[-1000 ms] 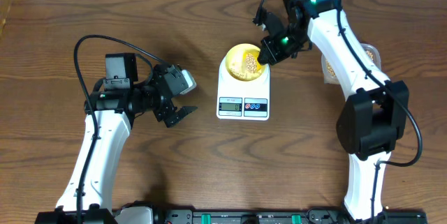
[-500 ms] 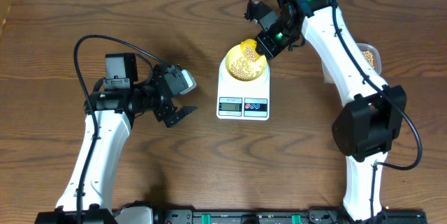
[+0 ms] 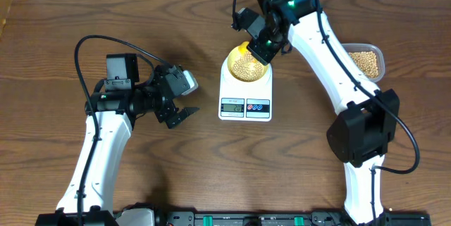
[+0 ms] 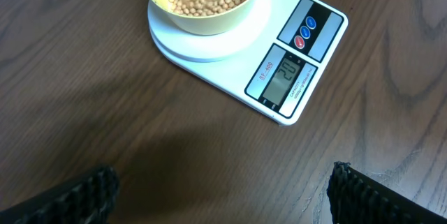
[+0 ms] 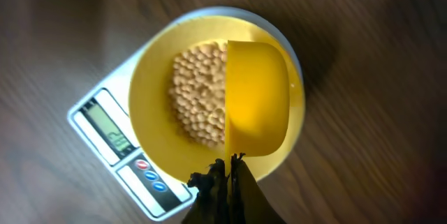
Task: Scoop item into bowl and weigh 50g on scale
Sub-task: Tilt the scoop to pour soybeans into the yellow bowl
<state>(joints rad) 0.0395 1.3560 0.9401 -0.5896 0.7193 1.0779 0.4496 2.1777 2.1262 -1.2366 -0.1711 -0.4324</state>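
Beans (image 5: 199,98), judged light, hard and free-rolling, lie in the bowl (image 5: 150,112) on the scale (image 4: 300,49). Handle them only with the scoop (image 5: 257,98), clamped at its handle end by the right pincer (image 5: 227,175). The left pincer (image 3: 177,115) stands apart, empty, above the desk (image 3: 56,57).

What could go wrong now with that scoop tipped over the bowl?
The right gripper holds the yellow scoop tipped low over the bowl: if it touches the rim, the scale would likely misread. If the beans pour in a rush, they may overshoot the target. Some may bounce over the rim onto the table.
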